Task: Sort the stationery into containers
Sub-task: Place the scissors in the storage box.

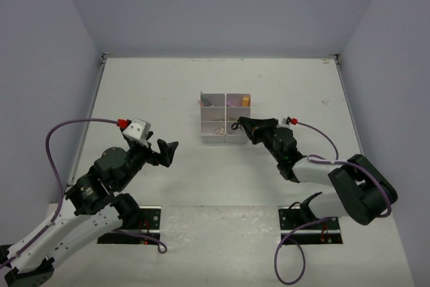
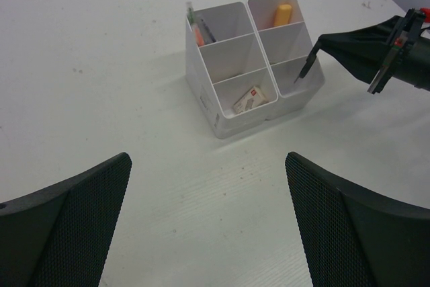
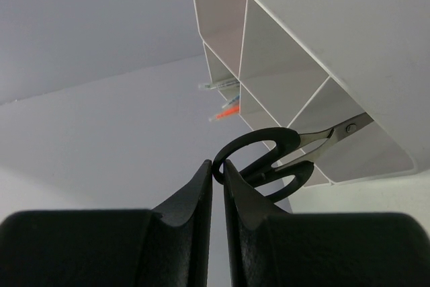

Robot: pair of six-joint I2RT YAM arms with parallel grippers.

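The white six-compartment organizer (image 1: 213, 139) (image 2: 224, 111) (image 3: 376, 25) stands mid-table. My right gripper (image 1: 240, 124) (image 3: 218, 165) is shut on the black handle loop of the scissors (image 3: 272, 156) (image 2: 306, 72), at the organizer's right near corner. Their blades reach into the near right compartment. Thin pens (image 2: 197, 28) (image 3: 225, 109) stand in the far left compartment. An orange marker (image 2: 283, 14) (image 1: 246, 101) is in the far right one, and a tan eraser (image 2: 251, 99) lies in the near left one. My left gripper (image 1: 165, 150) (image 2: 207, 160) hangs open and holds nothing, short of the organizer's left side.
Pale walls close the white table on the left, back and right. A purple cable loops beside each arm. The right arm (image 2: 386, 52) reaches in toward the organizer from its right.
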